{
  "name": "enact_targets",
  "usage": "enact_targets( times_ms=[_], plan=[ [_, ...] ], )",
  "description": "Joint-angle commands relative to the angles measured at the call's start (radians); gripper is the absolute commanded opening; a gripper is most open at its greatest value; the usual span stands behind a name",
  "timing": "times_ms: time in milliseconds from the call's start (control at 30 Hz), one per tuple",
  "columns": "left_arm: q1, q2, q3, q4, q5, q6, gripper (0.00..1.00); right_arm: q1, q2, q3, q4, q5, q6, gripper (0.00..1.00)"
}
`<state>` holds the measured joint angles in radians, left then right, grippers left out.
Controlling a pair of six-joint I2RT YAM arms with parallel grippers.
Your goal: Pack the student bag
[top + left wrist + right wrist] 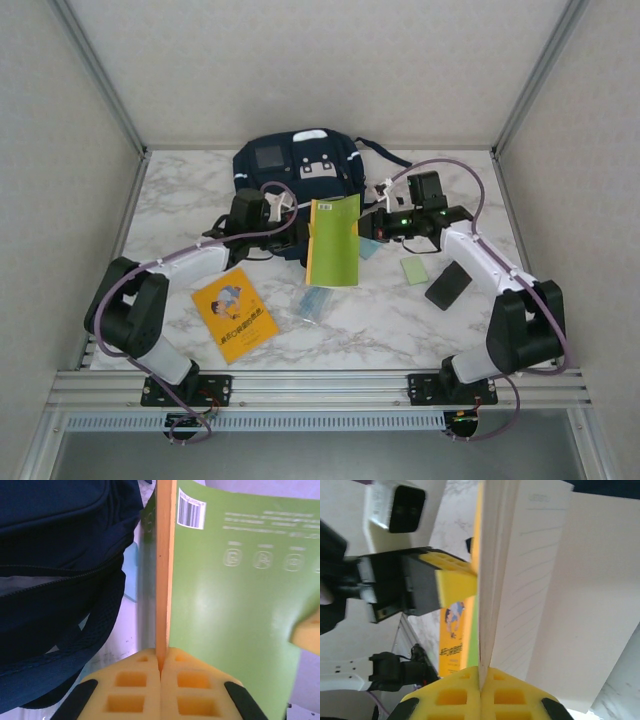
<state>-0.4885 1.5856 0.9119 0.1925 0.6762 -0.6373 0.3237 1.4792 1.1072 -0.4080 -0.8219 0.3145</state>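
The student bag (295, 165) lies at the back middle of the marble counter (400, 320), dark navy with a grey square patch and white tabs on top, a dark strap trailing off to its right. In the left wrist view the student bag (60, 555) takes up the left side, with a zip line running across its fabric.

In front of the bag, a green notebook (333, 240) is held up off the counter between the 2 hands, standing roughly on end. The left hand (287, 212) meets it from the left. Close up, the left hand (161, 662) has its yellow pads pressed together on the notebook's thin orange edge, and the green back cover (230, 605), with its barcode, spreads to the right. The right hand (372, 222) meets it from the right. In its wrist view the right hand (480, 672) is clamped on the edge of the lined white pages (530, 570), which fan open to the right.

An orange booklet (233, 313) with a cartoon figure lies flat at the front left of the counter. A pale blue packet (315, 301) lies just below the notebook. To the right, a pale green pad (414, 270) lies beside a black slab (448, 285), both near the right arm
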Motion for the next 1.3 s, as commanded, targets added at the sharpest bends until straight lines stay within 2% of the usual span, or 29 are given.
enact_targets(
  times_ms=[0,67,100,133,200,233,400,500,600,767,867,933,1067,1100,1167,1267],
  plan=[
    [-0.027,-0.047,0.065,-0.011,0.018,-0.02,0.0,0.006,0.036,0.068,0.023,0.068,-0.037,0.0],
    [-0.024,-0.043,0.086,-0.025,-0.051,-0.041,0.0,0.006,0.055,0.097,-0.006,0.142,-0.003,0.09],
    [-0.022,-0.04,0.098,-0.024,-0.075,-0.055,0.0,0.007,0.058,0.109,-0.017,0.188,0.03,0.21],
    [-0.019,-0.036,0.113,-0.026,-0.115,-0.073,0.0,0.006,0.058,0.119,-0.032,0.253,0.079,0.47],
    [-0.014,-0.026,0.148,-0.023,-0.187,-0.097,0.0,0.006,0.051,0.126,-0.054,0.341,0.192,0.89],
    [-0.013,-0.023,0.168,-0.021,-0.229,-0.108,0.0,0.006,0.047,0.126,-0.053,0.347,0.244,0.99],
    [-0.003,0.011,0.275,0.007,-0.414,-0.171,0.0,0.034,0.019,0.058,0.085,0.3,0.509,0.99],
    [-0.001,0.052,0.333,0.046,-0.499,-0.219,0.0,0.097,0.012,0.027,0.206,0.3,0.626,0.99],
    [-0.002,0.084,0.344,0.149,-0.53,-0.292,0.0,0.152,0.023,-0.014,0.391,0.295,0.766,0.99],
    [-0.012,0.08,0.304,0.251,-0.623,-0.381,0.0,0.199,0.063,-0.122,0.815,0.361,1.015,0.99],
    [-0.014,0.073,0.271,0.302,-0.642,-0.44,0.0,0.214,0.124,-0.092,0.896,0.377,1.064,0.99],
    [-0.018,0.063,0.244,0.335,-0.654,-0.474,0.0,0.223,0.182,-0.079,1.013,0.378,1.132,0.99],
    [-0.018,0.037,0.207,0.35,-0.647,-0.498,0.0,0.225,0.263,-0.063,1.15,0.407,1.187,0.97],
    [-0.018,0.028,0.201,0.337,-0.643,-0.495,0.0,0.222,0.267,-0.06,1.152,0.418,1.18,0.95],
    [-0.018,0.014,0.186,0.315,-0.648,-0.485,0.0,0.213,0.267,-0.056,1.14,0.433,1.154,0.82],
    [-0.013,-0.008,0.161,0.288,-0.662,-0.474,0.0,0.198,0.249,-0.049,1.078,0.455,1.11,0.45]
  ],
)
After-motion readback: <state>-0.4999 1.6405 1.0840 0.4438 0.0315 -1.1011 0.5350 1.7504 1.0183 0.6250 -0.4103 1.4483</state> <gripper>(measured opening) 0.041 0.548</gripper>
